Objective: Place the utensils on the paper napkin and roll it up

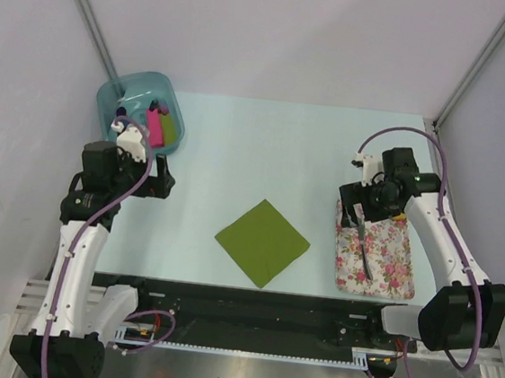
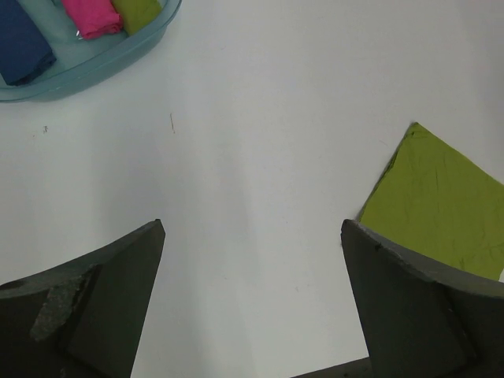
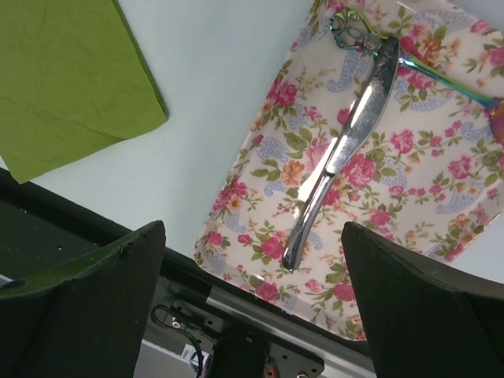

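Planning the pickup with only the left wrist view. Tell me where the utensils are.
Observer: The utensils lie on a floral mat to the right of the napkin, near the table's front edge.
Operator: Report the right gripper.
Observer: The right gripper is open and holds nothing. It hovers over the mat, with a knife handle showing between its fingers.
Operator: Confirm what's on the napkin.
Observer: Nothing. It lies flat and bare, turned like a diamond in the top view.

Open table [image 1: 321, 246] strip between paper napkin [image 1: 262, 241] and floral mat [image 1: 376, 256]; tub [image 1: 139, 109] far left.
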### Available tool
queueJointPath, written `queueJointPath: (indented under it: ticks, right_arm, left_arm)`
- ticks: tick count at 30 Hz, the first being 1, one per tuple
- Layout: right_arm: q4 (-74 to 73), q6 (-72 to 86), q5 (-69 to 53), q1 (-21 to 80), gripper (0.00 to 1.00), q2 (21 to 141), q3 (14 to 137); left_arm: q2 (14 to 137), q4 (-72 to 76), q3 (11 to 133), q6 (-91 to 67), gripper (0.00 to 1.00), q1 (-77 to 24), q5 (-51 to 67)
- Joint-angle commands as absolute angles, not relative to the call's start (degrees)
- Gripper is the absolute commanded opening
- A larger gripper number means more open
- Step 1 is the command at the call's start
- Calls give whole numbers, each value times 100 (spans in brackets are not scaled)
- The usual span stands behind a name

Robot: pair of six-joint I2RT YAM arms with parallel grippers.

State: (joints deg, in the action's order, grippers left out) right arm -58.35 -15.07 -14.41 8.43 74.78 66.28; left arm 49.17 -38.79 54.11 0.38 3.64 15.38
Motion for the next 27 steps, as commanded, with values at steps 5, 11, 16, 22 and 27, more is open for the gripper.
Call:
queueJointPath:
  ticks: [5, 11, 16, 22, 27]
  right_arm:
    - [-5809, -1503, -1231, 870, 100, 7655, 6873]
    - [-6020, -1608, -958, 651, 100, 7927, 6724]
    - [-6144, -1731, -905, 291, 99, 8287, 6522]
    - [-6056, -1758, -782, -167, 90, 9017, 6407]
    - [-6003, -1802, -703, -193, 70, 9596, 6398]
  left_arm:
    - [4746, -3850, 5423, 229, 100, 387, 1652]
    - [4825, -3779, 5379, 220, 100, 395, 1705]
    - [4948, -3762, 5423, 211, 100, 387, 1652]
    - [5010, -3691, 5388, 176, 100, 395, 1617]
    - [5054, -3674, 5397, 185, 100, 395, 1547]
